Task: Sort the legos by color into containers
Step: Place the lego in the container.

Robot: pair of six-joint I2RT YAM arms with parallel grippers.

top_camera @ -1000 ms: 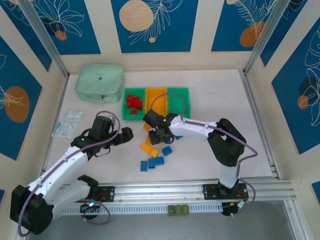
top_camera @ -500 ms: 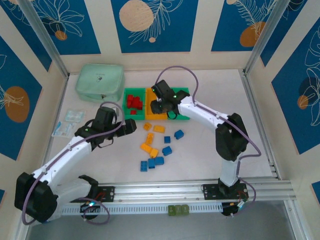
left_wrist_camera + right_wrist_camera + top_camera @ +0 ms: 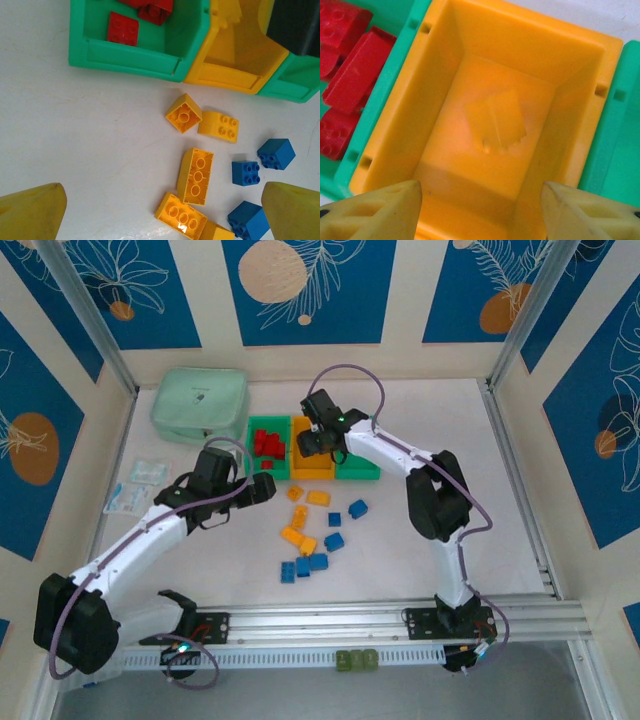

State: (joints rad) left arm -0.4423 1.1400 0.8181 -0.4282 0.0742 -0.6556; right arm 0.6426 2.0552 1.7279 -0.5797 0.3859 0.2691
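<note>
**Operator:** Report jaw state, right side first.

**Arm:** My right gripper point(image 3: 480, 210) hangs directly over the orange-yellow bin point(image 3: 530, 30). Its jaws are apart with nothing between them. One yellow brick point(image 3: 496, 120) shows at centre frame, inside that bin. It is blurred, so I cannot tell whether it is at rest. Red bricks point(image 3: 347, 75) lie in the green bin point(image 3: 382, 105) at the left edge of the frame. My left gripper point(image 3: 162, 212) is spread wide and empty, with its pads point(image 3: 32, 212) in the lower corners of the wrist frame, above the table point(image 3: 75, 130).

**Operator:** Locate the remaining stock. State handling properties and grip points.

**Arm:** Loose yellow bricks point(image 3: 196, 176) lie at centre frame, just below the bins. Blue bricks point(image 3: 245, 172) lie at the lower right, near the second green bin point(image 3: 295, 85).

I judge each brick to be light, rigid and smooth-walled. It should not crush, but it may twist out of the jaws if pinched at a corner or across the studs.

1. Close on two flat, parallel side walls at mid-height.
2. Take long bricks across the short dimension.
3. Some yellow bricks lie tilted or against a neighbour, so start with a piece that stands clear.
</note>
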